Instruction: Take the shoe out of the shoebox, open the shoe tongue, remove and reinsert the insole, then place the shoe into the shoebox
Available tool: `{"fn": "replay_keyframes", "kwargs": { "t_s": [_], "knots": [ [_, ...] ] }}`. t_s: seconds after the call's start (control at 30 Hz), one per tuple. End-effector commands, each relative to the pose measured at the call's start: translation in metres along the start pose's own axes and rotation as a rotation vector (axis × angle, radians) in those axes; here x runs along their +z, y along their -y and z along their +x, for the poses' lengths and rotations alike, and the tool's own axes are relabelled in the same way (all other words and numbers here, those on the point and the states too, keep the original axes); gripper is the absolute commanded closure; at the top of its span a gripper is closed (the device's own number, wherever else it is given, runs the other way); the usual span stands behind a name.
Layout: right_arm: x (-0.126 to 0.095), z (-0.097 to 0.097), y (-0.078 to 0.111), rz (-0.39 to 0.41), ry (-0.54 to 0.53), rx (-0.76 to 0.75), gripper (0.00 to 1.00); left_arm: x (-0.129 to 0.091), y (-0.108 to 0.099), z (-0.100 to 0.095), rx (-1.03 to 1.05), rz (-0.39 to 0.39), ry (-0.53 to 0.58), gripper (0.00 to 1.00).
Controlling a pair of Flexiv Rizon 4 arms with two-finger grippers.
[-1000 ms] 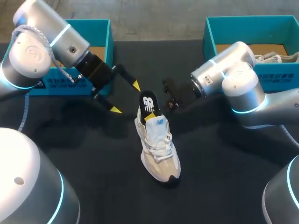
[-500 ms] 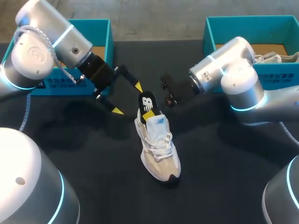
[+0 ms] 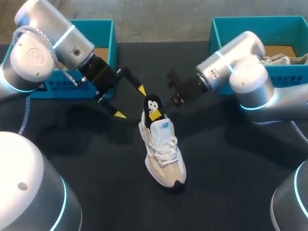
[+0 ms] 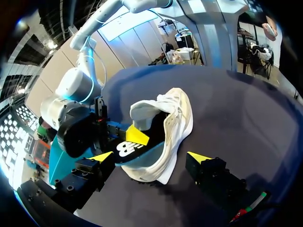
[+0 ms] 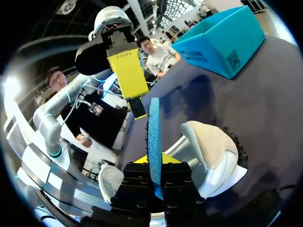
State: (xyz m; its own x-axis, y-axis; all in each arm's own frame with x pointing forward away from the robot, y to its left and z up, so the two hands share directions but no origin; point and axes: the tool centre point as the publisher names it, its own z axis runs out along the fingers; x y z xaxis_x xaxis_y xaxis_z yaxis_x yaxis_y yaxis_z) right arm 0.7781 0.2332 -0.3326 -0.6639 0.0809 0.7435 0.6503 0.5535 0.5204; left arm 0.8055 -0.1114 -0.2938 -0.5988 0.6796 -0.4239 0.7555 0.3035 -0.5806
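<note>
A beige and white shoe (image 3: 162, 153) lies in the middle of the dark table, toe toward me. Its black insole (image 3: 152, 104) sticks up out of the heel opening. My right gripper (image 3: 155, 115) is shut on the insole, one yellow tip showing against it. In the right wrist view the insole (image 5: 154, 132) stands edge-on between that gripper's fingers (image 5: 155, 163), with the shoe (image 5: 210, 146) beside it. My left gripper (image 3: 130, 101) hovers open just left of the heel. In the left wrist view the shoe (image 4: 175, 120) and insole (image 4: 124, 149) lie ahead of its spread tips (image 4: 150, 157).
A blue shoebox (image 3: 103, 26) stands at the back left behind my left arm. A second blue box (image 3: 250, 23) at the back right holds another shoe (image 3: 288, 60). Dark table surface lies bare in front of the shoe.
My right wrist has risen a little, keeping the insole at the heel. The left arm and the shoe stay where they were.
</note>
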Motion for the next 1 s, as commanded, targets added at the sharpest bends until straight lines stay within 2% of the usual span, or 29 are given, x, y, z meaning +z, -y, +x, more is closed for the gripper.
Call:
{"fn": "replay_keyframes", "kwargs": {
  "t_s": [0.03, 0.37, 0.5, 0.73, 0.77, 0.83, 1.0],
  "knots": [
    [0.008, -0.003, 0.004, 0.017, -0.011, 0.018, 1.00, -0.001, 0.003, 0.000, 0.003, -0.005, 0.000, 0.00],
    [0.018, 0.001, 0.022, 0.026, -0.036, 0.072, 1.00, -0.002, 0.003, -0.001, 0.006, -0.010, 0.000, 0.00],
    [0.021, 0.001, 0.022, 0.042, -0.041, 0.080, 1.00, -0.002, 0.002, -0.001, 0.006, -0.010, 0.000, 0.00],
    [0.014, 0.004, 0.010, 0.041, -0.018, 0.054, 0.94, -0.002, 0.002, -0.002, 0.012, -0.005, -0.001, 0.00],
    [0.013, 0.004, 0.008, 0.042, -0.015, 0.049, 0.91, -0.002, 0.001, -0.001, 0.012, -0.004, -0.001, 0.00],
    [0.013, 0.004, 0.005, 0.043, -0.014, 0.045, 0.72, -0.004, 0.001, 0.000, 0.012, -0.003, 0.001, 0.00],
    [0.013, 0.003, 0.004, 0.051, -0.017, 0.045, 0.68, -0.005, -0.001, 0.003, 0.007, -0.004, 0.005, 0.00]
  ]
}}
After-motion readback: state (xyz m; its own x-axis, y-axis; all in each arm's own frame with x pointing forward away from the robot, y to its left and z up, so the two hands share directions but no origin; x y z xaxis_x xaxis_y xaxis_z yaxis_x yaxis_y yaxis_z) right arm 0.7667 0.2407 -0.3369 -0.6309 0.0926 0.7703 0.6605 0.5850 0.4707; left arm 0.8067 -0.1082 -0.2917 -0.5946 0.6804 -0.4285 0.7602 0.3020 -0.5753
